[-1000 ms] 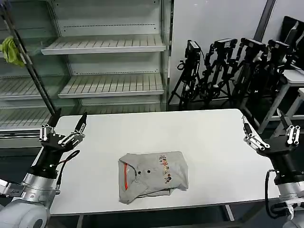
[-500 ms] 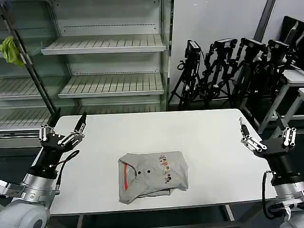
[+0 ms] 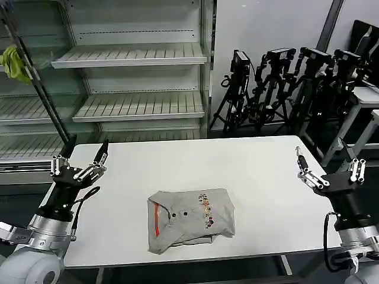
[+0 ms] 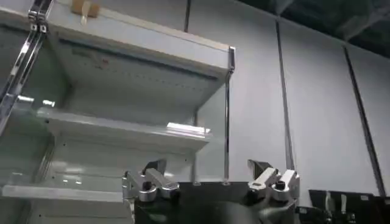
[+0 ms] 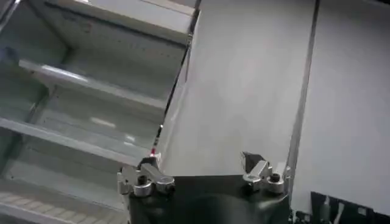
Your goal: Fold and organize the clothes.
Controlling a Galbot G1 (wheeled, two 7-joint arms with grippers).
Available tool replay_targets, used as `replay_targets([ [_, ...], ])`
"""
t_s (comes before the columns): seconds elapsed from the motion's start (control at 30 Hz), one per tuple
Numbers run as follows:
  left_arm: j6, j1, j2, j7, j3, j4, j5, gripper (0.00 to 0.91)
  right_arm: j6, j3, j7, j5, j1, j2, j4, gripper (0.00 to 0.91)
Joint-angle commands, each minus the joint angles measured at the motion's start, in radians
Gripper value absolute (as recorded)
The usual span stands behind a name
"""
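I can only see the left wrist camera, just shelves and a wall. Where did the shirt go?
Observer: The shirt lies folded on the white table, near its front edge, roughly midway between the two arms.
Operator: Is a gripper holding it?
Observer: No. The left gripper is open, raised over the table's left edge, well apart from the shirt.
Operator: And the other one?
Observer: The right gripper is open too, raised at the table's right edge, holding nothing.
Operator: Can you see the picture on the shirt?
Observer: Yes, a small multicolour print faces up, with orange-red trim showing at the shirt's left end.
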Motion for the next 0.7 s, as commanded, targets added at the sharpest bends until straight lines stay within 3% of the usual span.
replay_targets([
  [0.03,0.0,-0.008,0.007,0.0,-0.002,0.003,-0.002,0.907,-0.002,-0.025,0.014,-0.014,0.008,-0.001,-0.013,0.907],
  [0.7,0.004,-0.025,0.013,0.0,-0.004,0.003,-0.006,0.907,-0.001,-0.062,0.009,-0.049,0.015,0.021,-0.02,0.907],
])
